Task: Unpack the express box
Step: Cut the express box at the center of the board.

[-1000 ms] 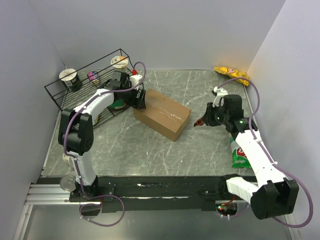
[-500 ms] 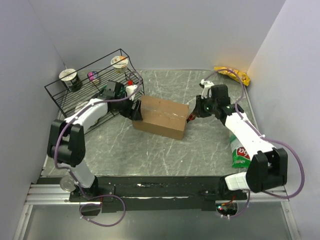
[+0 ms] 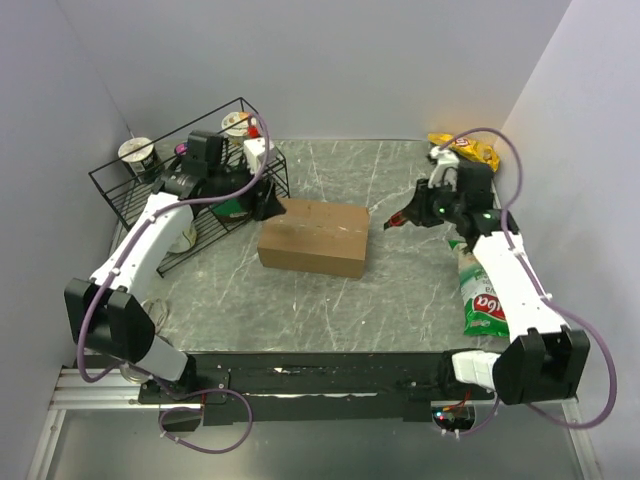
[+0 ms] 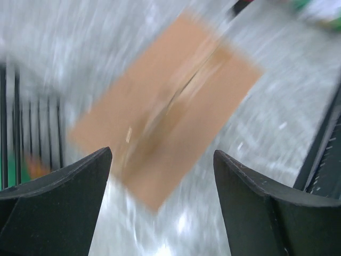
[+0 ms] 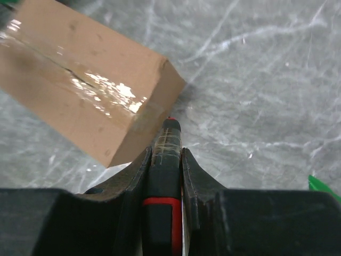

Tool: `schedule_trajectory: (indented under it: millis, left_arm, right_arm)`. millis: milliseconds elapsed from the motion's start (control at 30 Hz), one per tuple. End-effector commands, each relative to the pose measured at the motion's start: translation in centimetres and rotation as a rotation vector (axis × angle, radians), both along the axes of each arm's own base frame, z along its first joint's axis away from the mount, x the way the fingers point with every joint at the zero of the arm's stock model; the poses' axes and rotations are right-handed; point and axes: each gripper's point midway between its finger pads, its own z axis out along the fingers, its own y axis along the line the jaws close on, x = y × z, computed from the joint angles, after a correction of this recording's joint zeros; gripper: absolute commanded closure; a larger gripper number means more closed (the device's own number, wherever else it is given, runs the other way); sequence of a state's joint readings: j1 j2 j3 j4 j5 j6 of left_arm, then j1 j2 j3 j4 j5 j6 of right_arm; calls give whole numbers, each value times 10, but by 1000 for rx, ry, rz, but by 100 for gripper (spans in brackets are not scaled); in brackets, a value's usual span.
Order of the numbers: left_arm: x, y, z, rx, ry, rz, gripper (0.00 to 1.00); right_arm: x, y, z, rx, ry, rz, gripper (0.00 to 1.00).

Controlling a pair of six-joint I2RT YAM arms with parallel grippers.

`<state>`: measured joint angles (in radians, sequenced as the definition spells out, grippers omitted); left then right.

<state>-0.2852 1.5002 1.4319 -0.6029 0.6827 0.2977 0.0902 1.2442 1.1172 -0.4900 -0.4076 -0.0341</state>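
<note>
Left gripper wide open, empty, over upper-left corner of box; right gripper clamped on black-red tool, tip near box's right end

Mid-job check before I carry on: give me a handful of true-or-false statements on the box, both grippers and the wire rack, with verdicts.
1. The brown cardboard box has its top flaps closed. True.
2. The left gripper is clamped on the box. False: its jaws stand wide open above the box, holding nothing.
3. The right gripper is shut on a slim black tool with a red band. True.
4. The box sits inside the black wire rack. False: it lies on the grey marbled table, beside the rack.
</note>
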Motion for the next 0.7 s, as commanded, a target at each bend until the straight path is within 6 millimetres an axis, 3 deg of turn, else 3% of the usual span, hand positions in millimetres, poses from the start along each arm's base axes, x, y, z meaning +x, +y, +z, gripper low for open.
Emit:
schedule_trajectory:
  millis: [0,33,67,100,133,167,233,333,467,667]
  left_arm:
    - [-22,-67,45,-183,-142,-346,16]
    - [-31,-85,48,-172,-157,-401,16]
    - [-25,-97,32,-138,-159,-441,16]
    - [-23,-106,29,-124,-152,-462,16]
    - [-22,-121,44,-121,-181,-496,16]
    - [-19,-128,10,-69,-95,-528,17]
    - [-13,-147,-10,-22,-57,-586,17]
    - [-9,-160,-40,26,13,-611,17]
    - [-12,-169,-59,24,98,-645,16]
    - [-28,-156,-91,89,234,-654,15]
  right_arm:
    - [-14,7,86,193,-218,167,100]
    - [-18,5,86,275,-189,148,100]
    - [-20,1,92,322,-204,141,100]
    - [-14,-13,102,402,-213,90,100]
    - [-19,-6,98,472,-168,161,100]
    - [-18,-6,97,495,-145,177,100]
    - [-15,-6,92,520,-116,193,100]
    - [-13,-15,93,517,-124,162,100]
    - [-16,-20,87,490,-150,164,100]
    - [-16,-26,73,508,-109,146,100]
